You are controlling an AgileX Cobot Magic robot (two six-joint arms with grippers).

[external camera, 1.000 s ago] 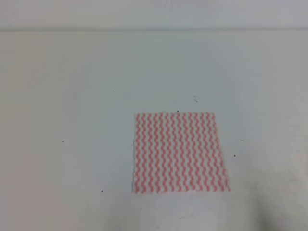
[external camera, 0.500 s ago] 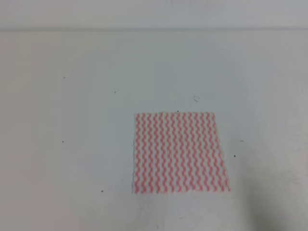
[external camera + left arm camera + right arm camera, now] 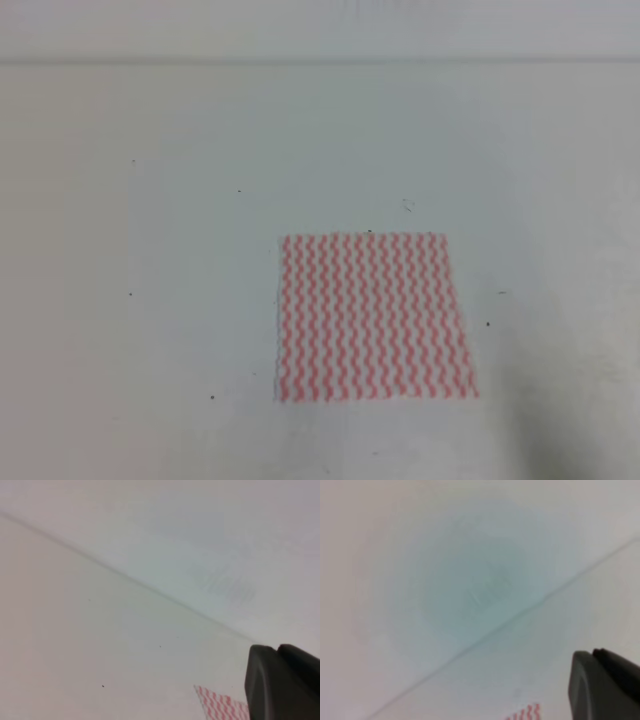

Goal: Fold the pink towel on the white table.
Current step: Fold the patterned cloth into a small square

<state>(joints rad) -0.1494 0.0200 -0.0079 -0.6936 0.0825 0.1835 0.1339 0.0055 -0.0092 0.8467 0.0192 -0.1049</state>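
A: So, towel (image 3: 374, 317) first. Where is it?

B: Flat on the worktop (image 3: 150, 250), right of centre in the high view, toward the near edge. Full square, no fold, edges straight. Only a corner of it shows in each wrist view, low in frame.

A: Anything changed from the two earlier high frames?

B: Towel hasn't moved, same spot, same outline. A dim shadow at the bottom right edge looks slightly different between frames, too faint to read. One or two specks come and go, likely blur.

A: Arms?

B: Neither is in the high view. Left jaws: only a dark block (image 3: 282, 682) at the lower right of the left wrist view. Right jaws: the same sort of dark block (image 3: 605, 685) in the right wrist view. Wide or narrow, I cannot tell for either. Nothing held as far as I see.

A: Meaning for the task?

B: Folding not started, my read. Both cameras sit well above the worktop, aimed at its far edge. Next would be a descent to a towel edge.
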